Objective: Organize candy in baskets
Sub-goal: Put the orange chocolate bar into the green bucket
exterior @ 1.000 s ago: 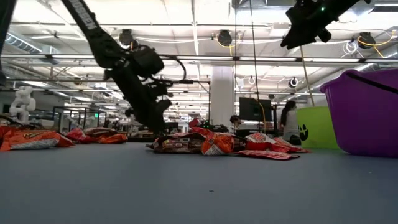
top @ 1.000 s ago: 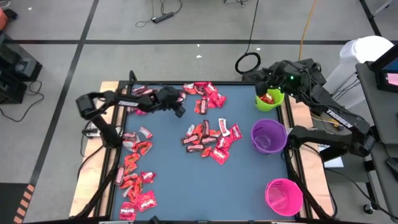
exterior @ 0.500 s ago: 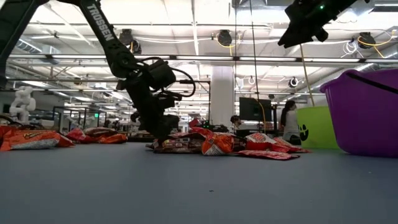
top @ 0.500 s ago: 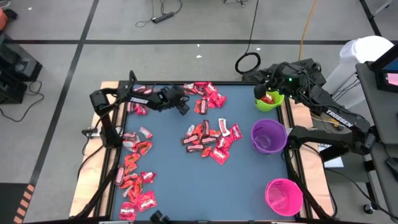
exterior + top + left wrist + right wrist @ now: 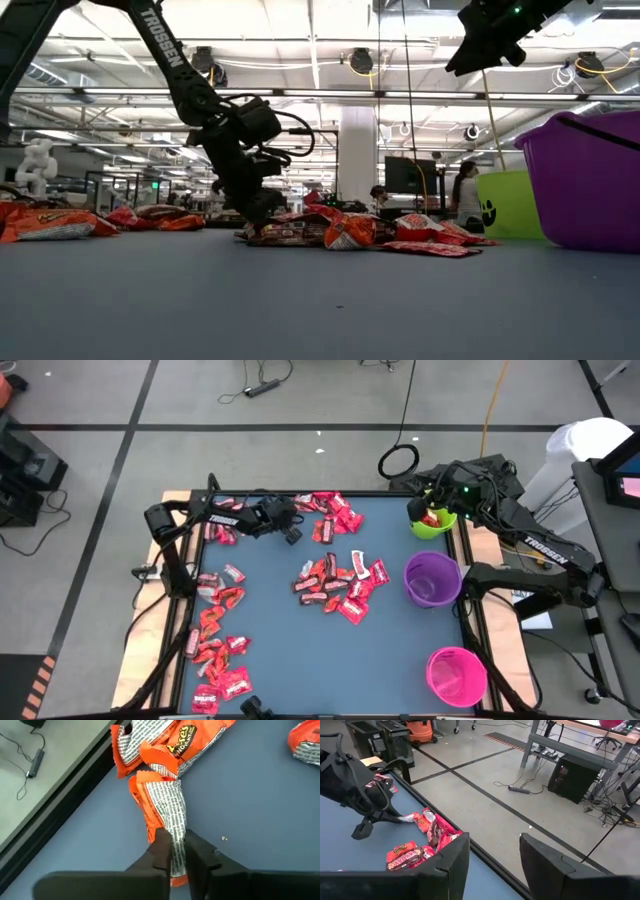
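place: robotics lab | evidence: taped floor, ceiling trusses

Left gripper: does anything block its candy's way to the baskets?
Nothing visible does. The left gripper pinches an orange candy at the table's far edge; only candy wrappers and mat lie toward the green basket, where the right gripper hovers.

Three baskets, dozens of candy wrappers, uncountable exactly.

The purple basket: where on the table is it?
In the high view the purple basket stands near the table's right edge, between the lime green basket and the pink basket.
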`<move>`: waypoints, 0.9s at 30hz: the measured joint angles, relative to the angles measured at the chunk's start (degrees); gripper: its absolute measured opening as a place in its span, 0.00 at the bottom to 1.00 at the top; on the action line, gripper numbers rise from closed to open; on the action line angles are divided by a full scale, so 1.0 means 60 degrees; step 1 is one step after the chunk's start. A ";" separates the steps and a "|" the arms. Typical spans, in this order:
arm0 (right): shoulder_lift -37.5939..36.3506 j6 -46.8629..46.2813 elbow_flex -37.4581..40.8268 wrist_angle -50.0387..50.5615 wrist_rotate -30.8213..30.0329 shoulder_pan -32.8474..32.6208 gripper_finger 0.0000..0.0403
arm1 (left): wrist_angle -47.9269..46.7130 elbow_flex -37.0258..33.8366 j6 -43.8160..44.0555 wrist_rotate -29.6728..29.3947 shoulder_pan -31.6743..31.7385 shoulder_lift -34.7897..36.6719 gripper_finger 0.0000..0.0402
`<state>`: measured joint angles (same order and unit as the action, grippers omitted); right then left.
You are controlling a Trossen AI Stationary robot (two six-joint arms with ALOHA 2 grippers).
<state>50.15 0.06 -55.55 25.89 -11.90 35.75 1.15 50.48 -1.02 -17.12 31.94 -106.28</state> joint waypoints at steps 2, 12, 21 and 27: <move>0.0000 0.0007 0.0000 0.0000 0.0000 0.0003 0.40 | -0.0006 -0.0004 -0.0262 0.0006 -0.0017 -0.0001 0.05; 0.0365 0.0470 0.0000 0.0079 0.1018 -0.0001 0.40 | -0.0612 -0.0076 -0.1411 -0.0560 -0.1048 0.0982 0.05; 0.1395 0.1504 0.0004 -0.0334 0.3042 -0.1006 0.40 | -0.0363 -0.0058 -0.1994 -0.0703 -0.2560 0.2412 0.05; 0.2083 0.1998 0.0012 -0.0264 0.3042 -0.1967 0.40 | -0.0147 -0.0055 -0.2369 -0.0678 -0.3635 0.3205 0.06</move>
<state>62.65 12.05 -55.48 24.30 6.35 23.95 0.27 50.15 -15.23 -21.19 10.13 -87.05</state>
